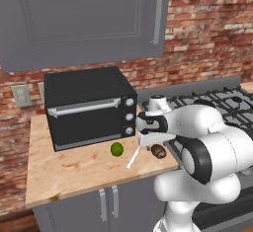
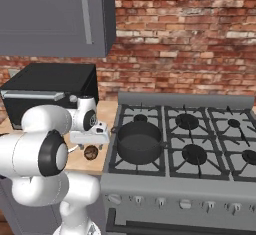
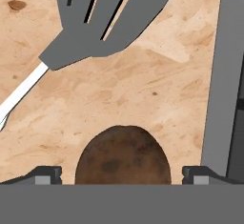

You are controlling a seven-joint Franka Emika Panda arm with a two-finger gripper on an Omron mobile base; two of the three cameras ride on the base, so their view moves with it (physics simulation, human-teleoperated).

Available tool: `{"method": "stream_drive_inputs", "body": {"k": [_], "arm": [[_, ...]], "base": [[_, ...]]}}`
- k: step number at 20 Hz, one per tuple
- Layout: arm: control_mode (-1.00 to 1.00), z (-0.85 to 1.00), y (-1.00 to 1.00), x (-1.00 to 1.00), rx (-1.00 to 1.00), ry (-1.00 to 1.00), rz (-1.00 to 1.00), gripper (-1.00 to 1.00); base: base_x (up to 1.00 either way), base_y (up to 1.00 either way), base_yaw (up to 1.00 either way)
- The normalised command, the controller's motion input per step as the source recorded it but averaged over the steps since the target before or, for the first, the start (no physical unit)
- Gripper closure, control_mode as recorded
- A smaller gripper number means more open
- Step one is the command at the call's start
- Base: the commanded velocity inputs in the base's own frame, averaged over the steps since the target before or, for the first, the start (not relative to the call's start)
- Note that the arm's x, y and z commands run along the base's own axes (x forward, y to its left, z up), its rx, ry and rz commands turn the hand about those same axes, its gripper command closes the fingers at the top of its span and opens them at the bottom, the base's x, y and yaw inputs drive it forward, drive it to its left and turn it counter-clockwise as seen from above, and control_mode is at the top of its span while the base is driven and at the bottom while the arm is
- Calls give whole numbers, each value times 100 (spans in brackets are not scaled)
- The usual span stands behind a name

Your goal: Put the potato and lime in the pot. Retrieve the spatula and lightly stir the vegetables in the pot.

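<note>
On the wooden counter (image 1: pixel 74 169) (brick wall behind) the pincer (image 3: pixel 122 173) hangs wide open around the potato (image 3: pixel 123 155).

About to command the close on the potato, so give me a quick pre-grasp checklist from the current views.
1. Gripper open: ok.
2. Potato between the fingertips in hand view: ok.
3. Spatula clear of the potato: ok, apart on the counter.
4. Lime out of the way: ok, beside the toaster oven.
5. Pot ready on the stove: ok, nothing seen inside.
6. Fingers low enough to grip: cannot tell.
</note>
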Motion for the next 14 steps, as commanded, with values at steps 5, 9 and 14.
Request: {"method": "stream_drive_inputs", "body": {"k": [5,9,14], "arm": [[-100,0,0,-15,0,0,0,-100],[-100,0,0,-10,0,0,0,-100],[-100,-12,0,0,0,0,0,-100]], "base": [[0,0,0],[0,0,0],[0,0,0]]}}
